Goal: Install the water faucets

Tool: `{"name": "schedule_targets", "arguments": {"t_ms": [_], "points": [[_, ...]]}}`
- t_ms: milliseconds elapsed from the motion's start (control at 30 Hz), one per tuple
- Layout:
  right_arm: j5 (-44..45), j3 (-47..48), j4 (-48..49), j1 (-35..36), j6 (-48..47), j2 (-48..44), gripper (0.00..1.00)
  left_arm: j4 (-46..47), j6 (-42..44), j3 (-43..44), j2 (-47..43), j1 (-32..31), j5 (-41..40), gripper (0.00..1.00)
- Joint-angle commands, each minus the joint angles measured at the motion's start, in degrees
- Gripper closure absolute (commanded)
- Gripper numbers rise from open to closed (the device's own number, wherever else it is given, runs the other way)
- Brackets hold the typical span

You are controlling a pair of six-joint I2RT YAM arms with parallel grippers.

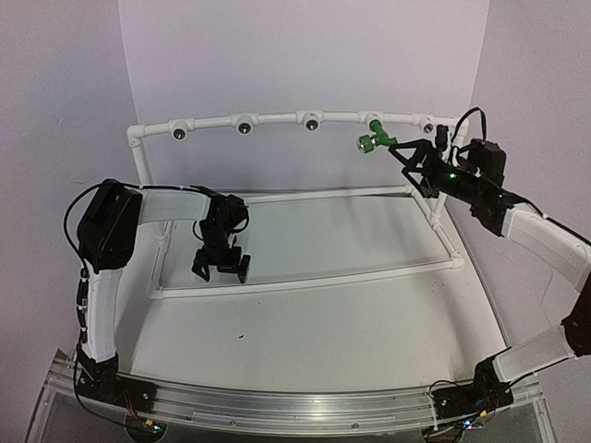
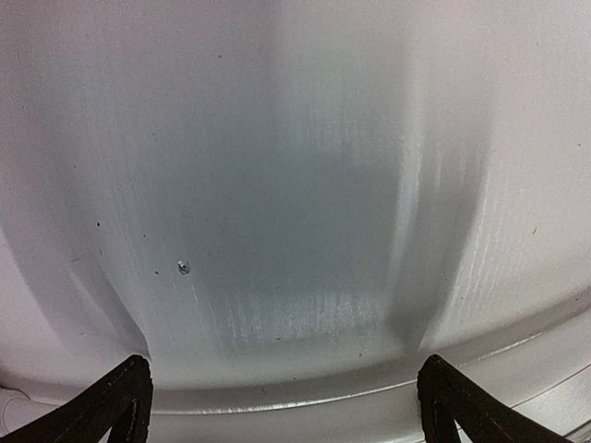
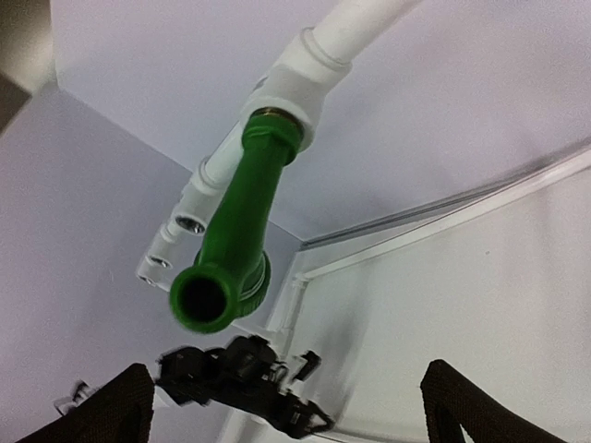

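Observation:
The bright-green faucet (image 1: 374,138) hangs from a white tee on the top rail of the pipe frame (image 1: 277,118), fourth from the left. In the right wrist view the faucet (image 3: 238,217) sits with its threaded end in the tee (image 3: 294,85), its open spout facing the camera. My right gripper (image 1: 417,171) is open and empty just right of and below the faucet, not touching it; its fingers (image 3: 125,406) stand wide apart below the spout. My left gripper (image 1: 222,268) is open and empty, low over the frame's front rail (image 2: 277,399).
Other white tees (image 1: 245,125) with dark open holes line the top rail. The frame's base rails (image 1: 305,281) lie on the white table, with uprights at both ends. White walls close in behind and at the sides. The left arm (image 3: 245,383) shows far off in the right wrist view.

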Motion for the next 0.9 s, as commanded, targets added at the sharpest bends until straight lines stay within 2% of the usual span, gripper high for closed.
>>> {"name": "schedule_targets", "arguments": {"t_ms": [0, 100, 167, 300, 467, 533, 700, 867], "points": [[2.1, 7.8, -17.6, 0.2, -32.1, -4.4, 0.02, 0.5, 0.7, 1.4, -0.3, -0.3, 0.3, 0.0], [10.1, 15.2, -27.5, 2.1, -48.7, -3.3, 0.02, 0.9, 0.8, 1.5, -0.3, -0.3, 0.3, 0.0], [20.3, 20.5, -33.6, 4.8, -59.9, -1.7, 0.02, 1.2, 0.8, 1.7, -0.3, -0.3, 0.3, 0.0], [36.5, 24.5, -36.1, 11.6, -76.8, -0.8, 0.02, 2.0, 0.5, 2.4, -0.1, -0.3, 0.2, 0.0], [47.2, 25.6, -36.1, 17.9, -96.5, -0.5, 0.02, 2.8, 0.1, 2.7, -0.3, -0.3, 0.1, 0.0], [50.4, 25.7, -34.9, 19.3, -102.3, 0.5, 0.02, 3.0, 0.0, 2.8, -0.3, -0.3, 0.1, 0.0], [58.9, 23.5, -24.0, 22.4, -112.6, 2.9, 0.02, 3.5, -0.5, 2.4, -0.8, -0.3, 0.1, 0.0], [61.7, 18.8, -11.0, 23.7, -122.2, 4.7, 0.02, 3.7, -0.6, 1.8, -1.5, -0.3, -0.1, 0.0]]}}
